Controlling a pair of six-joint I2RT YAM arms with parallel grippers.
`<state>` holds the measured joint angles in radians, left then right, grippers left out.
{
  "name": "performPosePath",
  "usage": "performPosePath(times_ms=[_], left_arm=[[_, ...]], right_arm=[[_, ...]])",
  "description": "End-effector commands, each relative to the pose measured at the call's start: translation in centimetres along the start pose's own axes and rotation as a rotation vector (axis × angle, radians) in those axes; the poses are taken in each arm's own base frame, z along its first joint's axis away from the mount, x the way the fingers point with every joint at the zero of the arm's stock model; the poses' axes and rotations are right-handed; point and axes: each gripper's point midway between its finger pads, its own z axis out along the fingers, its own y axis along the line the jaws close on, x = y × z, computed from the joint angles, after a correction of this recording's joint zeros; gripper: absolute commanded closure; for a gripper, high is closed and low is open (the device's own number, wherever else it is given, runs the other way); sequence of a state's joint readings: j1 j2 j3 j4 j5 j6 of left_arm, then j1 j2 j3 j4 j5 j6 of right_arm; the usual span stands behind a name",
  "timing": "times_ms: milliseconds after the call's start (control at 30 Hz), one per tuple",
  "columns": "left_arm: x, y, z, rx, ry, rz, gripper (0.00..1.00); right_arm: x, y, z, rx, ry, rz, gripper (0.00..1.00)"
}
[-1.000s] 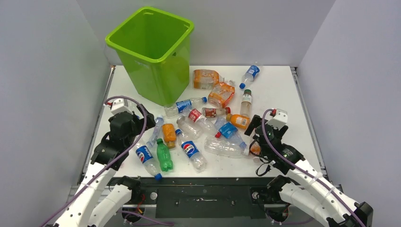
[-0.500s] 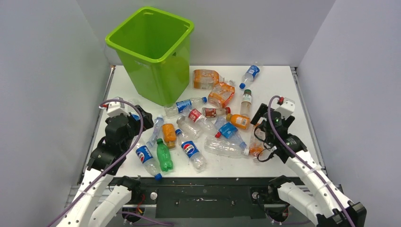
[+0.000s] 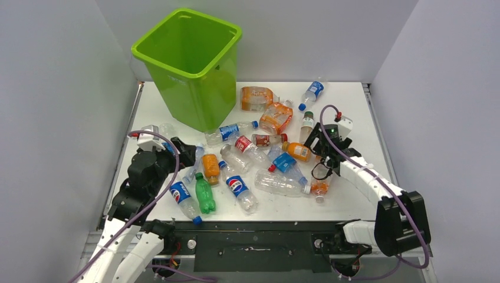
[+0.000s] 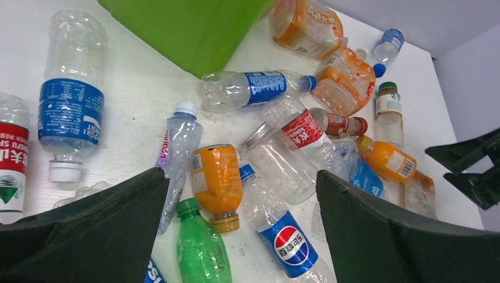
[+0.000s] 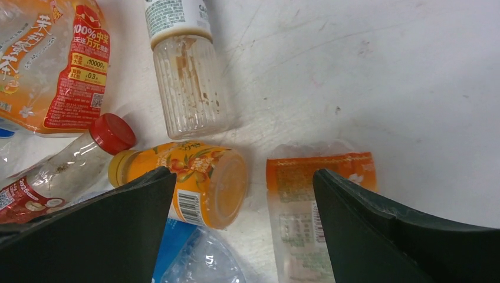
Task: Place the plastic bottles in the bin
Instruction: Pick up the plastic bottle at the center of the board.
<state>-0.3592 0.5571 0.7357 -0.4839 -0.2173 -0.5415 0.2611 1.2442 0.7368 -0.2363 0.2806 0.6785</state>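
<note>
A: Surfaces and shapes?
B: The bin (image 3: pixel 197 97) is glossy lime plastic with a square rim, tapering toward its base. It stands upright at the far left of the white, scuffed desk (image 3: pixel 354 112). The plastic bottles (image 3: pixel 259 159) lie on their sides in a loose heap mid-desk, just right of the bin and in front of it. Most are thin clear ribbed shells, some crumpled. One is a translucent green bottle (image 4: pixel 200 250), another a stubby orange bottle (image 5: pixel 197 183).
A: End effectors?
B: Left end effector (image 4: pixel 240 174): jaws spread wide, empty, above the heap's near-left end, framing the green bottle. Right end effector (image 5: pixel 244 171): also spread wide, empty, above the stubby orange bottle and a flattened orange-label bottle (image 5: pixel 312 206). No contact visible.
</note>
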Motion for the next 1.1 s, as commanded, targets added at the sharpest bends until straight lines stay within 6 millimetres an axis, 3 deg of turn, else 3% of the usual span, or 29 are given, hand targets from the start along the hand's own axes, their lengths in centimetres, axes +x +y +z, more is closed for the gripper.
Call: performPosePath(times_ms=[0, 233, 500, 767, 967, 1067], left_arm=[[-0.8, -2.4, 0.1, 0.123, -0.020, 0.021, 0.04], [-0.8, -2.5, -0.1, 0.126, -0.012, 0.030, 0.04], [-1.2, -2.3, -0.5, 0.125, -0.042, 0.032, 0.04], [-1.3, -2.0, -0.4, 0.109, -0.046, 0.033, 0.04], [-1.3, -2.0, -0.4, 0.108, -0.046, 0.034, 0.04], [-1.3, -2.0, -0.4, 0.114, -0.051, 0.039, 0.04]], right_arm=[[-2.1, 3.2, 1.8, -0.103, -0.059, 0.068, 0.10], [-5.0, 5.1, 6.3, -0.052, -0.083, 0.023, 0.10], [-4.9, 6.3, 11.7, -0.006, -0.003, -0.060, 0.07], [-4.4, 6.4, 14.3, 0.038, 0.063, -0.121, 0.03], [-3.1, 6.5, 15.2, 0.032, 0.105, -0.134, 0.15], [-2.9, 6.6, 15.3, 0.021, 0.111, -0.134, 0.29]])
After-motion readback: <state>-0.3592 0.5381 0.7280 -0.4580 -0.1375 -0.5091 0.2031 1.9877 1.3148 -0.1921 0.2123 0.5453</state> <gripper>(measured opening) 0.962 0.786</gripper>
